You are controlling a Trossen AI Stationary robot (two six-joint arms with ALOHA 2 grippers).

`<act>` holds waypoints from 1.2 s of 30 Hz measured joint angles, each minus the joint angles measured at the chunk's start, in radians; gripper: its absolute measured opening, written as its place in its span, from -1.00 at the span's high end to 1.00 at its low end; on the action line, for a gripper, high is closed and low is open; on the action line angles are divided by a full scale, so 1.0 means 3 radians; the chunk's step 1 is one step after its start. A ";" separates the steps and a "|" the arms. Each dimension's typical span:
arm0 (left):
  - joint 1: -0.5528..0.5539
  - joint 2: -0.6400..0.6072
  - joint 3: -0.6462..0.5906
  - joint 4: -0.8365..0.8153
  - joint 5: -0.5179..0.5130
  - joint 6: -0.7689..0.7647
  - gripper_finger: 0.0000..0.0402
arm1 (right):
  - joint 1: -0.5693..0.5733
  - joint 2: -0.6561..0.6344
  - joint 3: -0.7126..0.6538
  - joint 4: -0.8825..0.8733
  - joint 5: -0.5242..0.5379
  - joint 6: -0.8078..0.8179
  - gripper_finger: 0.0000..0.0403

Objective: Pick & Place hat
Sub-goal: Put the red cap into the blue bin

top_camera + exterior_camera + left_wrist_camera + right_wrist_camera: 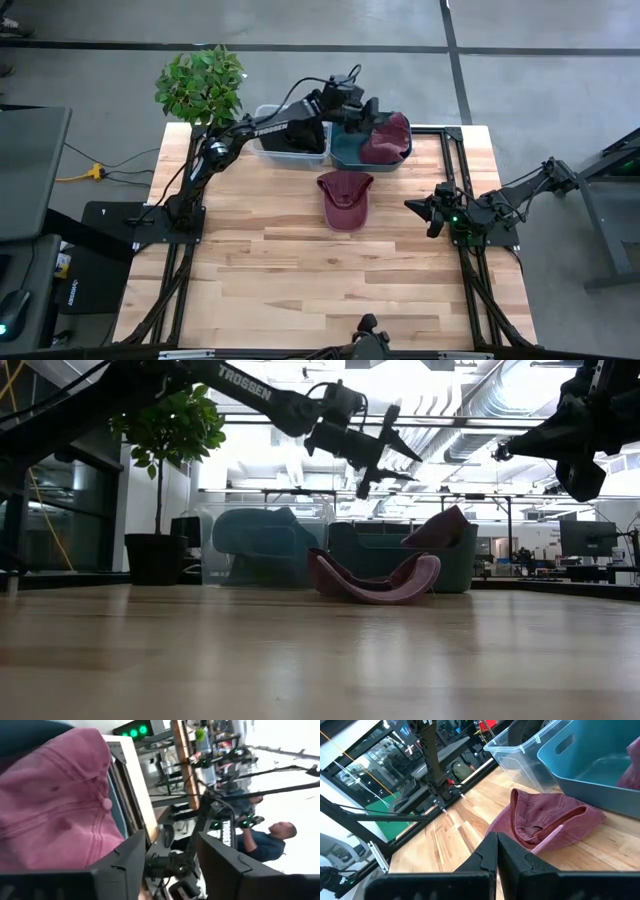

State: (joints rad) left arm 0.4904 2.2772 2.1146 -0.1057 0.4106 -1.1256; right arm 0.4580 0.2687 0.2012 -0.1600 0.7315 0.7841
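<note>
One maroon hat (388, 140) lies in the teal bin (340, 155) at the table's far side, its upper part sticking up over the bin's rim (440, 525). My left gripper (372, 112) hovers open just above that bin, left of the hat, with nothing between its fingers (127, 862). A second maroon hat (345, 198) rests upside down on the wooden table in front of the bin, brim toward the near edge. My right gripper (432, 212) waits shut at the table's right side.
A clear plastic bin (290, 140) stands left of the teal one, under my left arm. A potted plant (200, 85) stands off the far left corner. A person (272, 840) shows in the room beyond. Bare wood (320, 280) fills the table's near half.
</note>
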 joint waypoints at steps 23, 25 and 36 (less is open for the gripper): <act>-0.0250 -0.0001 0.0202 -0.0395 0.0190 0.0428 0.81 | 0.0001 0.0001 0.0000 0.0003 -0.0004 -0.0006 1.00; -0.0254 -0.0011 0.0202 -0.0418 0.0275 0.0425 0.91 | 0.0000 0.0001 0.0000 0.0003 -0.0004 -0.0004 1.00; -0.0306 -0.0429 0.0201 -0.0765 0.0368 0.0626 1.00 | 0.0000 0.0000 0.0001 0.0028 0.0000 -0.0025 1.00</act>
State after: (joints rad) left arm 0.3986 2.1484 2.1749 -0.3352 0.5210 -0.9379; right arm 0.4580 0.2687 0.2016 -0.1516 0.7315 0.7765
